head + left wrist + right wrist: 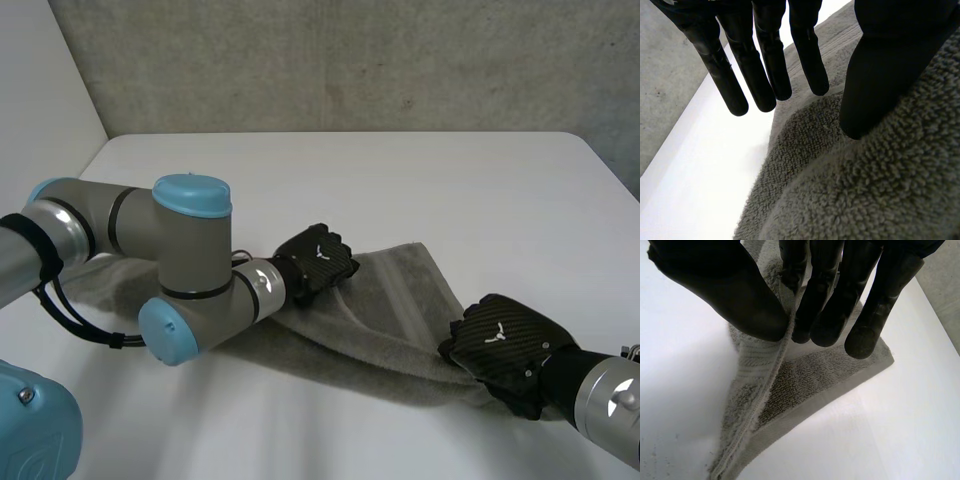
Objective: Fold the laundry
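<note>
Grey towel (pixel 400 320) lies on the white table (pixel 420 180), and its long axis runs from under your left arm to your right hand (pixel 500 345). That hand pinches the end edge, thumb against fingers. Your left hand (pixel 318 262) rests mid-towel with its fingers straight, gripping nothing.

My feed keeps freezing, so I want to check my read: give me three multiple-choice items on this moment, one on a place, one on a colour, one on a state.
1. Where is the left hand?
A. at the towel's far edge
B. raised by the wall
C. under the towel

2. What colour is the towel?
A. white
B. blue
C. grey

3. How is the right hand?
A. open, lying flat
B. shut on the towel
C. curled, holding nothing

Answers: 1 A, the head view shows it on the towel's far edge; 2 C, grey pile against the white table; 3 B, its wrist view shows thumb and fingers pinching the towel's edge.
</note>
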Controlling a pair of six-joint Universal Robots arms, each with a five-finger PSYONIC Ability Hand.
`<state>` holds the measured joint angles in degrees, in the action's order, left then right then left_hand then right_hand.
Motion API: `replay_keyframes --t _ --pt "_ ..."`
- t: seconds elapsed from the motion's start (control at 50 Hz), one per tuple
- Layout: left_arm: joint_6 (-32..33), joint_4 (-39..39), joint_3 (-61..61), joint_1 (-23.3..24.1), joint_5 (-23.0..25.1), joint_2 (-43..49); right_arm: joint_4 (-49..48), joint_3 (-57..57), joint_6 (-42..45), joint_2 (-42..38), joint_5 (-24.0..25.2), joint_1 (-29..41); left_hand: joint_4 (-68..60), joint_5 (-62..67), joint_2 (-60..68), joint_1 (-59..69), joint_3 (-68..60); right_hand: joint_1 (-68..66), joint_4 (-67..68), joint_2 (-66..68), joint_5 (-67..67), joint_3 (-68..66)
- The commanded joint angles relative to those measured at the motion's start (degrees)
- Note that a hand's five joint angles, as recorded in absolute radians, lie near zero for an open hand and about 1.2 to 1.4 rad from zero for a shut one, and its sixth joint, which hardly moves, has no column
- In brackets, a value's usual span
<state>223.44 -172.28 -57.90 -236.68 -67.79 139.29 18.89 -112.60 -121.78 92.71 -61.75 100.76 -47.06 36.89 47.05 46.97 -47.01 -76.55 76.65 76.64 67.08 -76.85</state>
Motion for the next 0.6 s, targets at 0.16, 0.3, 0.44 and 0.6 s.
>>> replay_keyframes --t 0.16,0.3,0.44,0.6 --pt "0.06 -0.25 -0.9 -0.19 -0.59 0.98 0.01 0.01 -0.12 0.19 -0.03 -0.04 26.42 -26.25 -26.4 -26.33 26.37 -3.45 3.35 3.36 2.92 -3.15" --pt "0.15 -0.07 -0.81 -0.19 -0.59 0.98 -0.08 0.1 -0.12 0.19 -0.03 -0.13 19.21 -19.04 -19.19 -19.12 19.15 -3.45 3.35 3.36 2.92 -3.15" --pt "0.5 -0.07 -0.55 -0.19 -0.59 0.98 -1.92 0.01 -0.21 0.1 -0.12 -0.22 1.69 -1.52 -1.68 -1.6 1.64 -3.45 3.35 3.36 2.92 -3.15" --pt "0.85 -0.16 -0.37 -0.19 -0.77 0.89 -2.37 0.01 -0.21 0.02 -0.21 -0.22 -14.62 14.8 14.64 14.71 -14.68 -3.45 3.35 3.36 2.92 -3.15"
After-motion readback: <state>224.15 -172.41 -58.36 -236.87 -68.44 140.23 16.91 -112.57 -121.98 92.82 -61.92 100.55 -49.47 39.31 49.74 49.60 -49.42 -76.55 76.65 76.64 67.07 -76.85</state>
